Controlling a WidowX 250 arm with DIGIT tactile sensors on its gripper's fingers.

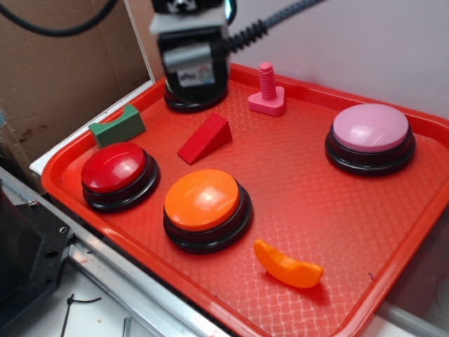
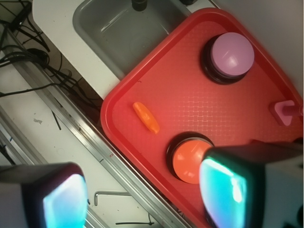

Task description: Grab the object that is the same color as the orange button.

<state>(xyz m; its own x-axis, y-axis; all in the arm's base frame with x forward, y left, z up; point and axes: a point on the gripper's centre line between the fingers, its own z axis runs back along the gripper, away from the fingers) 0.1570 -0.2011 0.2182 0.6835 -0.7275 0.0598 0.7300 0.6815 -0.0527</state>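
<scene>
Glossy smooth plastic shows on the object (image 1: 287, 266) and the orange button (image 1: 202, 199), while the red plastic tray (image 1: 302, 189) carries a fine crosshatched texture.

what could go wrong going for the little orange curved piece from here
1. The orange piece lies near the tray's front rim, so a low sideways approach might clip the rim or push the piece against it.
2. The orange button sits between the end effector, open above the tray's far end, and the piece; a low path might bump it.
3. The piece looks small, glossy and curved, so it might slip or roll out of the fingers as they close.
</scene>
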